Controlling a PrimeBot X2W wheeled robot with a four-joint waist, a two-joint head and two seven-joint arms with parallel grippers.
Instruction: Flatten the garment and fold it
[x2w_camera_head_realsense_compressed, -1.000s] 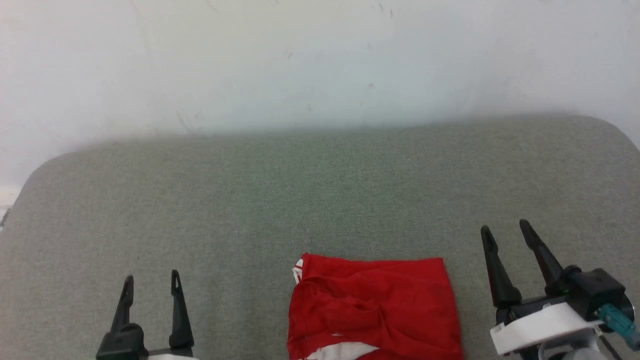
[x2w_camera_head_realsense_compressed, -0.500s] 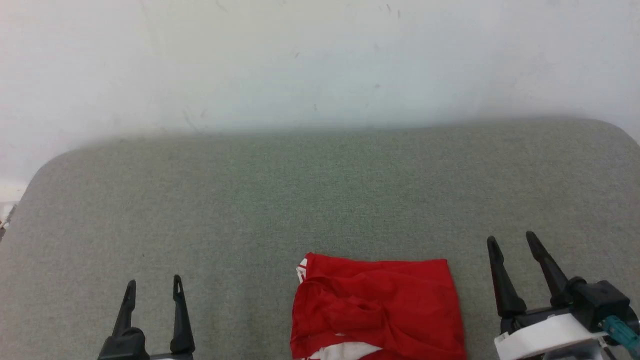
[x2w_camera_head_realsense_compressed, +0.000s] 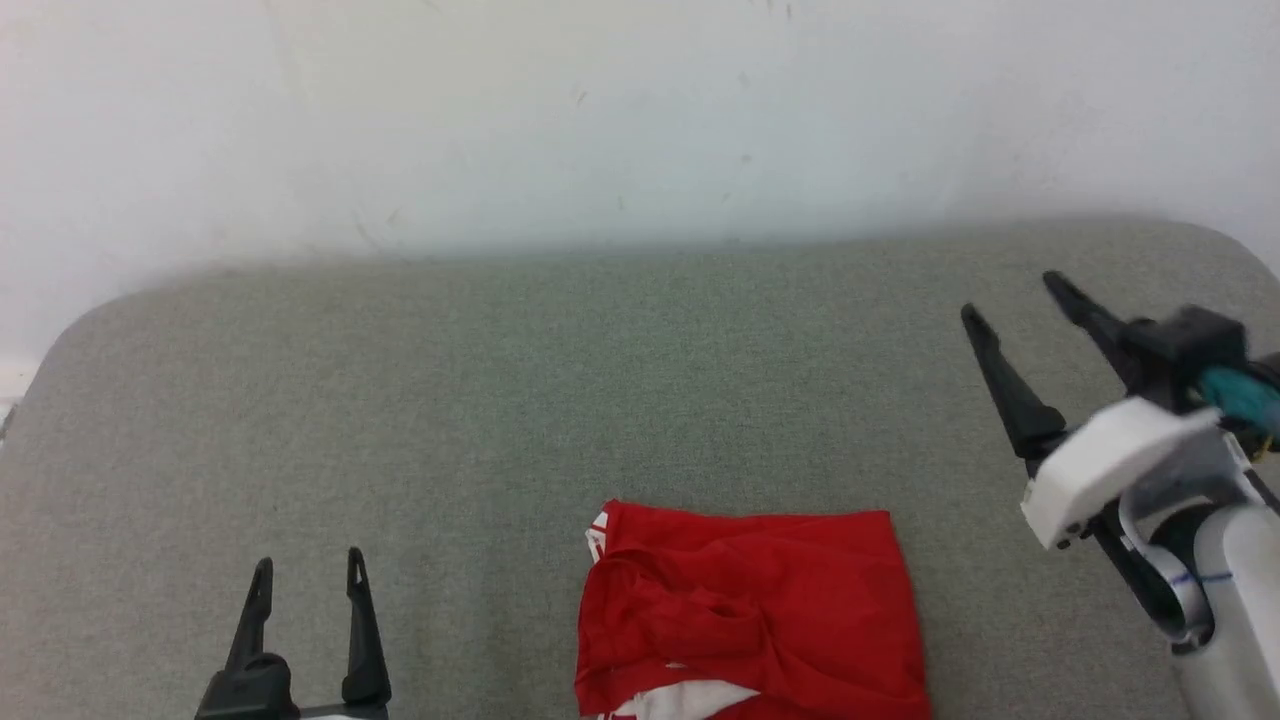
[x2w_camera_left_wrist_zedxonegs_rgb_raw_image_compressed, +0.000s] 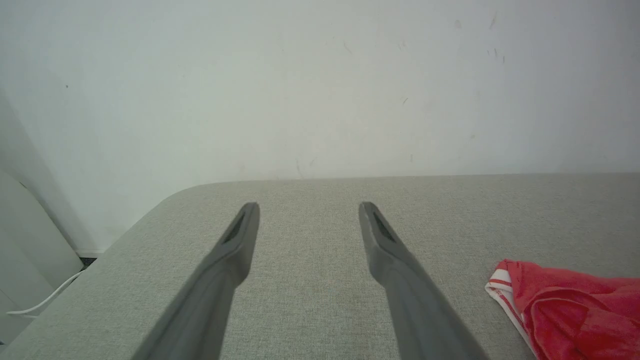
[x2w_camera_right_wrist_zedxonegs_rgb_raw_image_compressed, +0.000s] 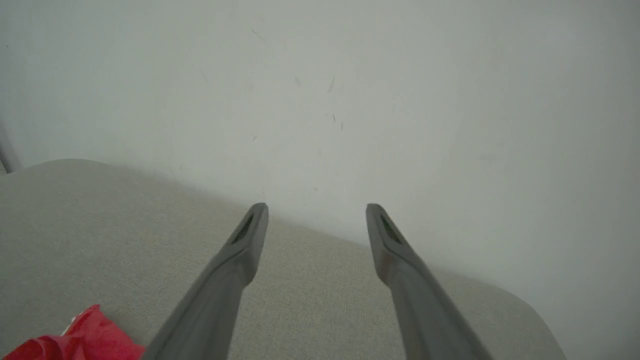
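The garment (x2w_camera_head_realsense_compressed: 750, 615) lies as a folded, somewhat rumpled red rectangle at the near middle of the grey-green padded table (x2w_camera_head_realsense_compressed: 560, 390), with white striped trim at its left corner and a white patch at its near edge. The left wrist view catches its corner (x2w_camera_left_wrist_zedxonegs_rgb_raw_image_compressed: 565, 305) at the lower right, and the right wrist view shows a red bit of the garment (x2w_camera_right_wrist_zedxonegs_rgb_raw_image_compressed: 75, 340) at the lower left. My left gripper (x2w_camera_head_realsense_compressed: 305, 565) stands open at the near left, apart from the cloth. My right gripper (x2w_camera_head_realsense_compressed: 1010, 295) is open, raised at the right, empty.
A white wall (x2w_camera_head_realsense_compressed: 600, 110) rises right behind the table's far edge. The table has rounded corners at the far left and far right. A white cable (x2w_camera_left_wrist_zedxonegs_rgb_raw_image_compressed: 45, 300) lies on the floor past the table's left edge.
My right gripper has risen and moved away from me, now tilted leftward. The left gripper and the garment have stayed in place. The camera has shifted slightly.
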